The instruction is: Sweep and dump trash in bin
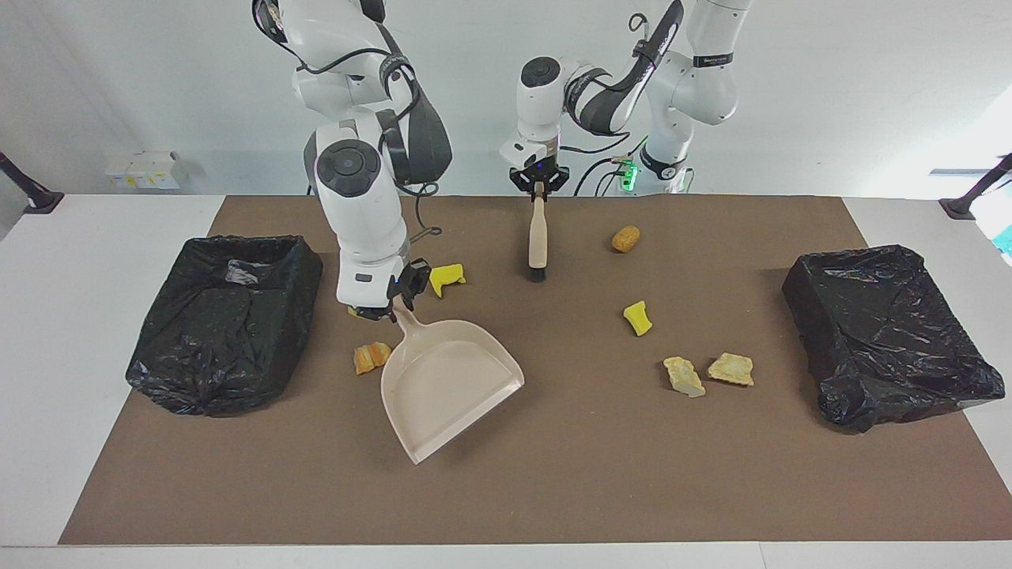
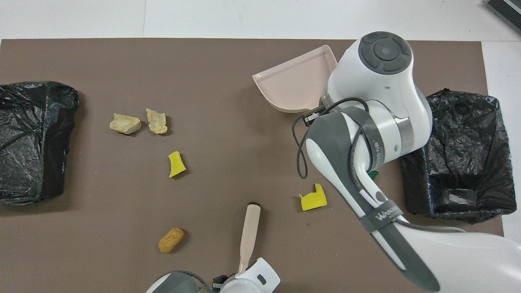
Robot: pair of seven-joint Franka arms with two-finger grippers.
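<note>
With the right gripper [image 1: 387, 304] pinching the rigid beige dustpan [image 1: 447, 383] by its handle, press its lip flat beside the orange bread-like chunk [image 1: 371, 356] near the crinkled black-lined bin [image 1: 229, 316]. Your left gripper [image 1: 538, 183] is clamped on the stiff-bristled brush [image 1: 538, 237]; sweep the spongy yellow scraps [image 1: 637, 318] panward gently.

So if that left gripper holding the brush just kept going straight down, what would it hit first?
Probably only the brown mat. The left gripper points down along the brush, whose bristles hang just above or on it; no trash lies beneath.
</note>
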